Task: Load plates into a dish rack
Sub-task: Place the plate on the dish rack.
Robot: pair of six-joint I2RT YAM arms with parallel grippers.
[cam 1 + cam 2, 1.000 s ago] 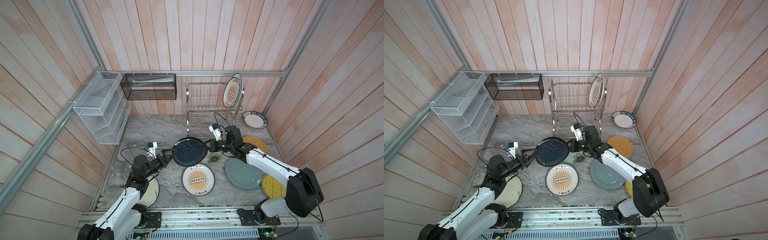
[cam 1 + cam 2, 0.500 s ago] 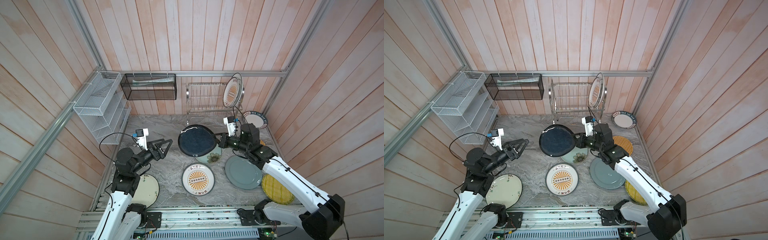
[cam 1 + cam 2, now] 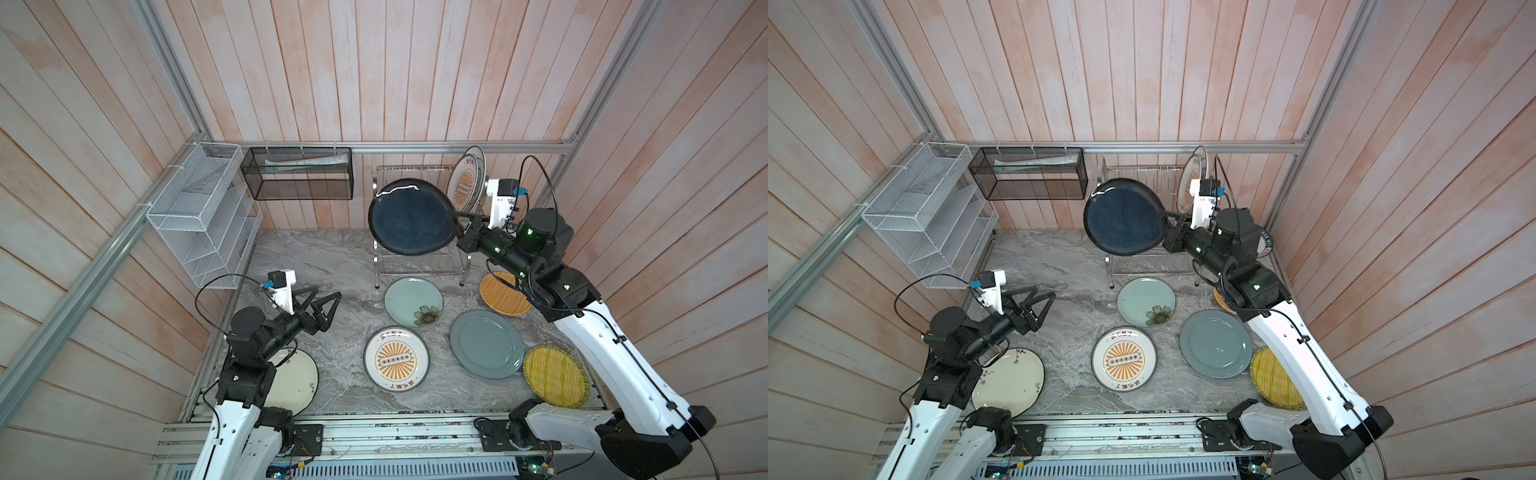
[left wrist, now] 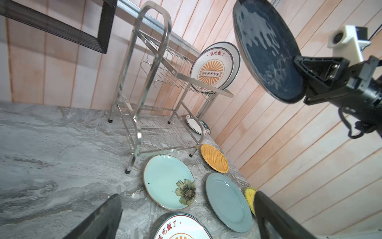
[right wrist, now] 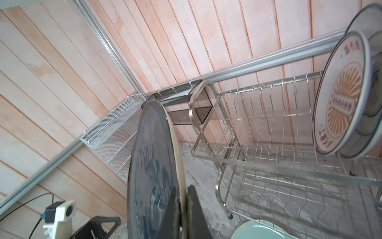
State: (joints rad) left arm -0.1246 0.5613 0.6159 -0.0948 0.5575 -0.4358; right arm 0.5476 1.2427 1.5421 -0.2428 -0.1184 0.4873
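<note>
At the rear of the grey marbled surface (image 3: 332,266) stands the two-tier stainless-steel wire dish rack (image 4: 204,85). Its upper tier holds two plates upright in the slots at its right end: a white plate with an orange sunburst (image 3: 464,185) in front and a dark-rimmed plate close behind it.

A glossy black round plate (image 3: 409,218) is raised clear of the surface in front of the rack's left part, tilted on edge and not in any slot. The right end effector (image 3: 453,215) is clenched on its rim.

Lying flat on the surface:
- pale green plate with a flower (image 3: 409,297), just before the rack
- second white sunburst plate (image 3: 396,359)
- grey-blue plate (image 3: 486,344)
- orange woven-look plate (image 3: 503,293)
- yellow woven-look plate (image 3: 555,376)
- cream plate (image 3: 297,374), partly under the left arm

The left end effector (image 3: 328,291) hangs above the surface, released and empty.

On the walls, a black mesh basket (image 3: 299,174) holds a pale flat item that cannot be identified. A white mesh tiered organiser (image 3: 203,220) hangs beside it.
</note>
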